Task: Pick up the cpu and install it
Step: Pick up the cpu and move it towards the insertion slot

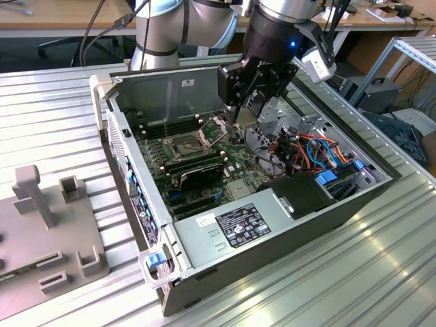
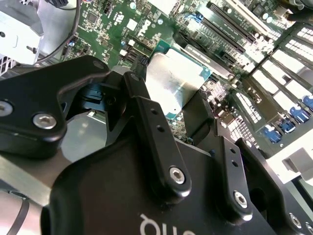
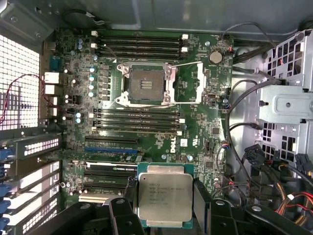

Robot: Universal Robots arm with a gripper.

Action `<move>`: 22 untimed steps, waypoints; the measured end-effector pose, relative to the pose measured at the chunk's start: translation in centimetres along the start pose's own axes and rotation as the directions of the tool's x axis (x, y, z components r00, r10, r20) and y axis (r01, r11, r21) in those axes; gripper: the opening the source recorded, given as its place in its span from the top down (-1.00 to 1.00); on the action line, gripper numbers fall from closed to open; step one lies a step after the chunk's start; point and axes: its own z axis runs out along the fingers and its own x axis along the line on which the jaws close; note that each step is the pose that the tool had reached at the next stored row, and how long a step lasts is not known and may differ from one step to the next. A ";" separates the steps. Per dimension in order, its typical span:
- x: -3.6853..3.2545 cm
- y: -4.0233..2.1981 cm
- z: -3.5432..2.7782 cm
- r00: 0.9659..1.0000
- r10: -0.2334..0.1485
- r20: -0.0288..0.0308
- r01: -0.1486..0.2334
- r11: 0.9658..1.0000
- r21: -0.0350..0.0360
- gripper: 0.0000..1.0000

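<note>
One gripper (image 1: 246, 114) sits upper centre in the exterior view. Both wrist views show it clamped on the cpu (image 3: 164, 196), above the motherboard (image 3: 200, 120) and apart from the open socket (image 3: 146, 84).

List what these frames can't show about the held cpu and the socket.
- cpu underside: both wrist views show its top face, which hides the contacts.
- cpu outline: exterior view, mostly behind the pincer.
- cpu's lower corner: second wrist view, covered by the pincer's links.
- socket pins: first wrist view, too small.
</note>
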 end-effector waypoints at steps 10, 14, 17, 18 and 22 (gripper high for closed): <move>0.11 1.71 0.42 1.000 0.000 0.000 0.000 1.000 0.000 -0.09; 0.36 2.76 0.60 1.000 0.000 0.000 0.000 1.000 0.000 -0.09; 0.66 3.46 0.81 1.000 0.000 0.000 0.000 1.000 0.000 -0.09; 0.80 3.72 0.90 1.000 0.000 0.000 0.000 1.000 0.000 -0.09; 1.21 4.52 1.16 1.000 0.000 0.000 0.000 1.000 0.000 -0.09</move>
